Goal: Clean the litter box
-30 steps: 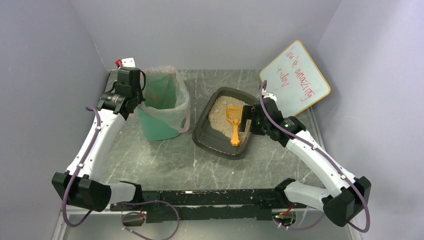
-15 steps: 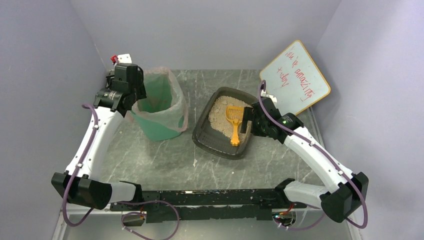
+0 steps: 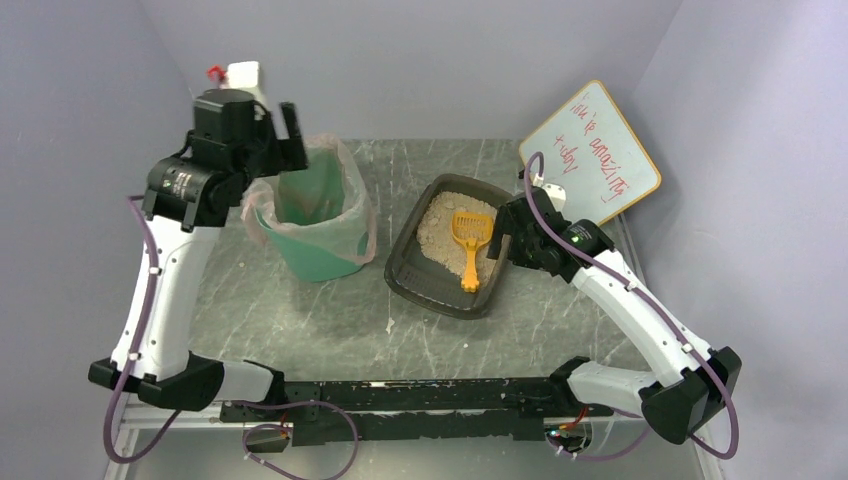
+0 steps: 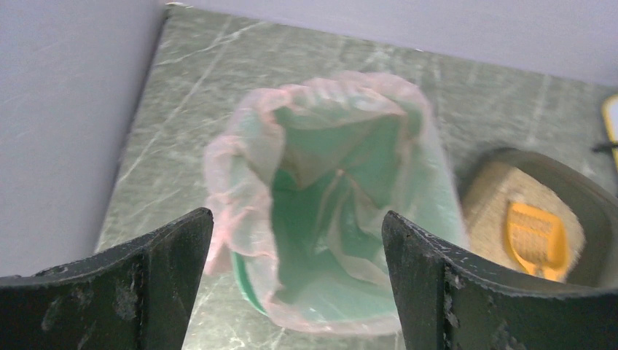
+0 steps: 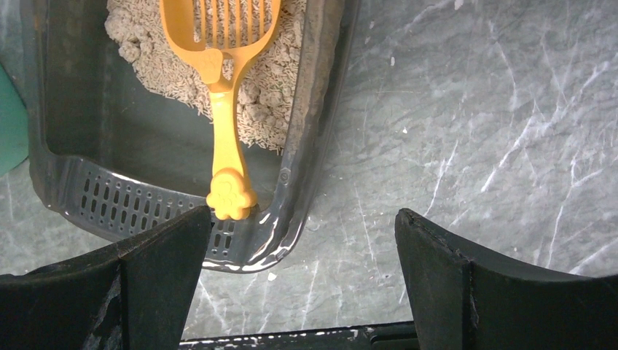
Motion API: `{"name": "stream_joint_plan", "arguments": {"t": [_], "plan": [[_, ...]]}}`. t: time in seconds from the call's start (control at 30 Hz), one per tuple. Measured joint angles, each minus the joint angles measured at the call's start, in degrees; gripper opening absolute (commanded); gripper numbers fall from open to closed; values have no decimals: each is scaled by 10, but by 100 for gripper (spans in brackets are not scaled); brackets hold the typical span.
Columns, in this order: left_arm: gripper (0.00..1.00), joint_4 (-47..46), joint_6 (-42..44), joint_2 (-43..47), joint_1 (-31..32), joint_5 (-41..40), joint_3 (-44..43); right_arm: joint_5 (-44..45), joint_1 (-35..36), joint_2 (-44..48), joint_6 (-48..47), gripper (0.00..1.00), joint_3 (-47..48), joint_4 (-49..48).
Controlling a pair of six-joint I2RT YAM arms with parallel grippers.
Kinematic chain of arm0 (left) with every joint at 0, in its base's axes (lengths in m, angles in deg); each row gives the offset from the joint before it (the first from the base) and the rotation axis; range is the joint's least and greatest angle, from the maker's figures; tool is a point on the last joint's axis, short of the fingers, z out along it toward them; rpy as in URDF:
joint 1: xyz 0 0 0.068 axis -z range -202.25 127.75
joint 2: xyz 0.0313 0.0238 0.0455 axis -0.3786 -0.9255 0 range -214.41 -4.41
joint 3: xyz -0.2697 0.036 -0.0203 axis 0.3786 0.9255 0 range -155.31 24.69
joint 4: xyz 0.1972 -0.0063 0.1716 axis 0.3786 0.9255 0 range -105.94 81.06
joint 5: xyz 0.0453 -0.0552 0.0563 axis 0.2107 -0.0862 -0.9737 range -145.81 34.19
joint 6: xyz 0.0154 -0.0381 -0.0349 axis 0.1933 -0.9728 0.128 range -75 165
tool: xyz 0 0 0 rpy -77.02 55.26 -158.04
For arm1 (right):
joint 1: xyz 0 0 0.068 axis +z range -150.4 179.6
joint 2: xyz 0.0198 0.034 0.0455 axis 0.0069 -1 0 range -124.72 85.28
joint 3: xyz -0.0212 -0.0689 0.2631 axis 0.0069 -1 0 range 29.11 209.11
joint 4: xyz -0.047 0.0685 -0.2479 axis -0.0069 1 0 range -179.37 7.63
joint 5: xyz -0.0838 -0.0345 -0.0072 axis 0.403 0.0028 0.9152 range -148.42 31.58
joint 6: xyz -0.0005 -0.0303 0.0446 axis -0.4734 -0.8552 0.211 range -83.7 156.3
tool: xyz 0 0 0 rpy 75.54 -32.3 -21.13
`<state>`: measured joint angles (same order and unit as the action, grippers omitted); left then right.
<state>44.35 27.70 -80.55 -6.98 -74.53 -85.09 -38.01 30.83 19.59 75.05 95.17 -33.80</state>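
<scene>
Because the orange scoop (image 3: 467,245) lies in the litter box (image 3: 435,295) on the bench (image 3: 330,320) beside the green bin (image 3: 320,215), the right fingers (image 5: 146,292) hang wide open and empty near its handle, maybe to grab it; the left fingers (image 4: 146,292) gape empty above the bin

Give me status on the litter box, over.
Left jaws open, empty, above green bin. Right jaws open, empty, over litter box right rim. Orange scoop lying in litter, ungrasped. Nothing blocking.
</scene>
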Motion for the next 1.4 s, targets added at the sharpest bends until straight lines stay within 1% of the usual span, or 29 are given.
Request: {"name": "stream_joint_plan", "arguments": {"t": [0.1,0.2,0.33,0.5,0.6,0.8,0.87,0.93,1.17,1.27,1.4], "plan": [[93,14,-2,-25,80,12,-34,1,0,0,8,100,0,3],[93,18,-4,-58,154,26,-46,2,0,0,14,100,0,8],[93,20,-5,-108,225,31,-48,2,0,0,14,100,0,14],[92,25,-5,-176,317,22,-82,6,0,10,28,100,-25,14],[92,19,-5,-205,352,21,-85,6,0,21,40,100,-46,16],[89,-5,-3,-260,355,0,-78,5,0,27,65,96,-75,9],[84,-17,-2,-279,352,-14,-77,2,0,27,73,95,-90,4],[82,-28,-1,-299,345,-19,-75,-2,0,27,81,94,-106,-7],[79,-68,0,-356,303,0,-66,-14,0,17,98,93,-130,-43],[75,-81,1,-383,288,5,-64,-14,0,14,102,91,-130,-61],[73,-104,1,-403,280,9,-33,-14,0,3,108,88,-130,-78]]}}
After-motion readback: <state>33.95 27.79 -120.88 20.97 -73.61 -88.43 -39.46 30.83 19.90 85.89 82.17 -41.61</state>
